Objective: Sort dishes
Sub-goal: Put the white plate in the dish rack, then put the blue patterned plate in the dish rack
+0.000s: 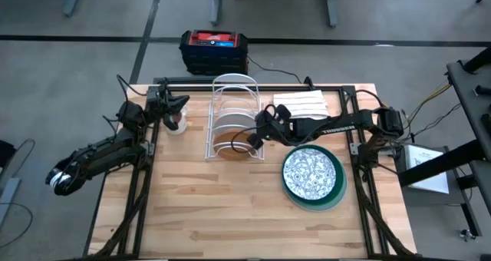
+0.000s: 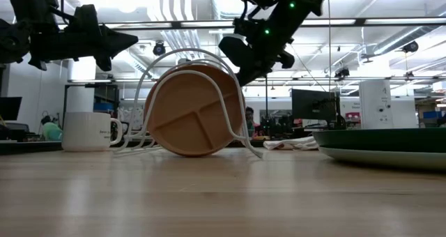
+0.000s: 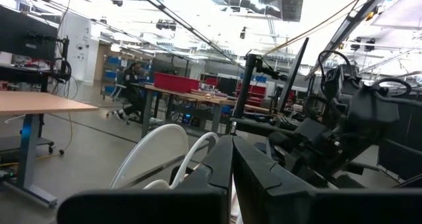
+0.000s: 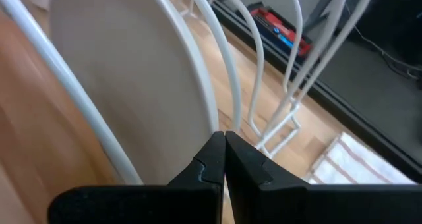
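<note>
A white wire rack [image 1: 230,115] stands mid-table. A tan-brown plate [image 2: 191,111] leans on edge in its nearest slot, and a white plate [image 1: 230,123] stands behind it. My right gripper [image 2: 242,75] is shut with nothing between its fingers, slanting down at the tan plate's upper right rim. A plate's pale face [image 4: 125,85] takes up the upper left of its wrist view. To the right a speckled white plate [image 1: 311,171] lies on the dark green plate [image 1: 334,196]. My left gripper [image 1: 182,103] is shut and hovers at the far left above the mug [image 1: 178,123]. My right gripper's shut fingertips [image 4: 217,145] stand right at a plate's rim [image 4: 210,122] and a rack wire [image 2: 235,83], slanting down from the table's right. I cannot tell whether they touch either one.
Folded white cloths [image 1: 303,105] lie at the far right behind my right arm. A red-and-black box [image 1: 215,50] sits beyond the table's far edge. The near half of the wooden table [image 1: 230,215] is bare but for the green plates.
</note>
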{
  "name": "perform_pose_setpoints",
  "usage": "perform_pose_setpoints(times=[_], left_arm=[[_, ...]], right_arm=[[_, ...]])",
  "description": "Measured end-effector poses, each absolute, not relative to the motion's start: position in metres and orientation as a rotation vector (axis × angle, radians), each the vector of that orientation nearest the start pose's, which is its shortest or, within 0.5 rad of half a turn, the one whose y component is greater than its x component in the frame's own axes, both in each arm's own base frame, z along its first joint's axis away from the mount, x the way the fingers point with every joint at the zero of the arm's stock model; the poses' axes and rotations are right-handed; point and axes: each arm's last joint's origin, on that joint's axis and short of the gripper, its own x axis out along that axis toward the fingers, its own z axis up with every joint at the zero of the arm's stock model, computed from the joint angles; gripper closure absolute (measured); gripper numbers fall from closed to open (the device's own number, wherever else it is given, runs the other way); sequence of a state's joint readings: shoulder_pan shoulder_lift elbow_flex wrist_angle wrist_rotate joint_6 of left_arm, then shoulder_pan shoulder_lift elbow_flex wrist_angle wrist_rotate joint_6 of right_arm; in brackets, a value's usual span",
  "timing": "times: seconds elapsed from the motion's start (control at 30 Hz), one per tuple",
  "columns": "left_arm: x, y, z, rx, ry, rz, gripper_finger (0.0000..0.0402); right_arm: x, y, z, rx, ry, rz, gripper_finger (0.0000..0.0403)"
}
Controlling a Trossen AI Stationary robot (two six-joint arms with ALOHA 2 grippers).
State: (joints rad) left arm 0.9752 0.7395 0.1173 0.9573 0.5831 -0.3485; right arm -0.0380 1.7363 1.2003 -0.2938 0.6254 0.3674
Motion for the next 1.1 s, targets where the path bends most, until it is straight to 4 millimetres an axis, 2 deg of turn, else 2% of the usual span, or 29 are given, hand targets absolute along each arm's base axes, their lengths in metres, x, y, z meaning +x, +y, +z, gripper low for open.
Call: perform_pose_setpoints(times=[0.5,0.63,0.73,0.87,1.1], left_arm=[[0.095,0.112,0.218,-0.105,-0.304,0.341,0.0401],[0.095,0.112,0.218,-0.104,-0.305,0.341,0.0402],[0.095,0.112,0.218,-0.102,-0.307,0.341,0.0401],[0.095,0.112,0.218,-0.102,-0.309,0.340,0.0401],[0.095,0.111,0.219,-0.132,-0.319,0.330,0.0401]], right_arm=[[0.368,-0.032,0.231,0.005,0.637,-0.761,0.0403],[0.361,-0.030,0.247,0.014,0.597,-0.765,0.0403],[0.351,-0.026,0.258,0.054,0.599,-0.770,0.0403],[0.327,-0.017,0.271,0.158,0.653,-0.779,0.0403],[0.277,0.005,0.274,0.423,0.935,-0.727,0.0403]])
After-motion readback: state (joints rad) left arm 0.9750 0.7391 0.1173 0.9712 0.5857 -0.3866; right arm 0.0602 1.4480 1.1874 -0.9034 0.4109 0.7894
